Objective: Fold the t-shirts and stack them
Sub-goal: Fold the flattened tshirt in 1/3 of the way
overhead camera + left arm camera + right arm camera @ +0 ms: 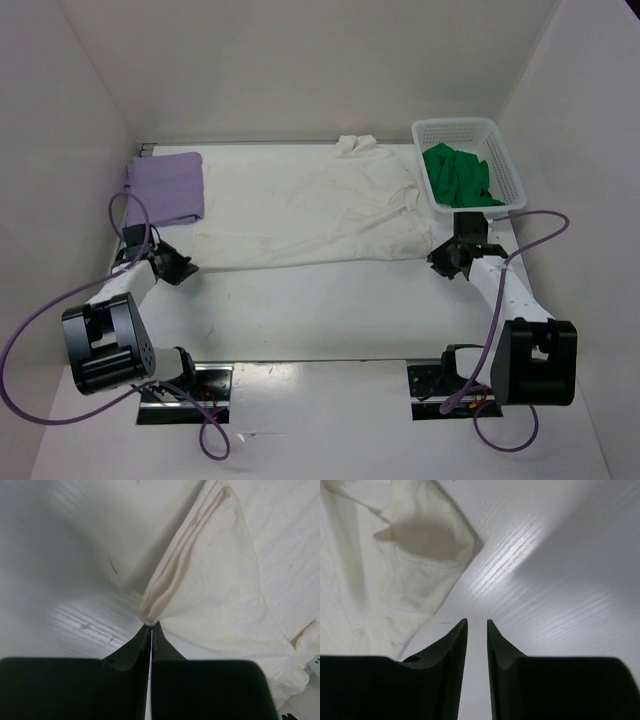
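The cream t-shirt (320,215) lies spread flat across the middle of the table. My left gripper (180,267) is at its near left corner, and in the left wrist view the jaws (151,625) are shut on a bunched bit of the cream hem (165,590). My right gripper (447,262) sits just off the shirt's near right corner. Its jaws (477,621) stand a little apart over bare table with nothing between them, and the cream cloth (395,580) lies to their left. The lavender t-shirt (165,185) lies folded at the back left. The green t-shirt (458,175) is crumpled in the basket.
A white mesh basket (455,125) stands at the back right, close behind my right gripper. White walls close in the table on the left, back and right. Purple cables loop beside both arm bases.
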